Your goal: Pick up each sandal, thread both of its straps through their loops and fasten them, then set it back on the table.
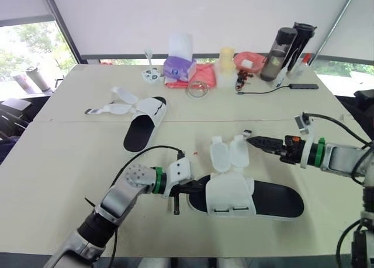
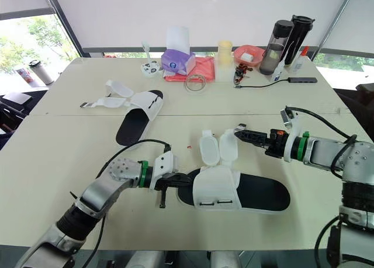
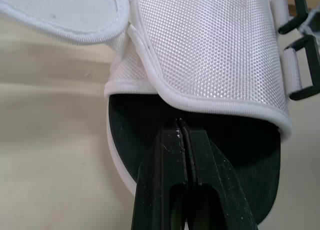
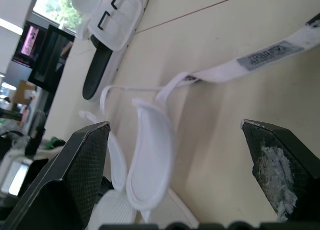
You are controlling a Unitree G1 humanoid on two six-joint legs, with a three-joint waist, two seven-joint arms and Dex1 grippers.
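The near sandal (image 1: 266, 201) lies flat on the table with its black insole up and its white upper (image 1: 229, 193) over the middle. Its two straps (image 1: 229, 154) are flipped open toward the far side. My left gripper (image 1: 194, 189) is shut, and its tips (image 3: 180, 124) rest on the insole against the rim of the upper. My right gripper (image 1: 255, 142) hovers low beside the strap ends, open, with a thin labelled strap (image 4: 265, 53) lying beyond its fingers (image 4: 87, 155). The second sandal (image 1: 145, 126) lies at the far left with its straps (image 1: 114, 108) spread open.
Along the table's far edge stand a purple tissue box (image 1: 178, 68), a red cloth (image 1: 204, 75), a clear ring (image 1: 197, 89), a yellow cup (image 1: 226, 59), a pink bowl (image 1: 250, 61) and two dark bottles (image 1: 282, 46). A cable with a hub (image 1: 304, 86) lies nearby.
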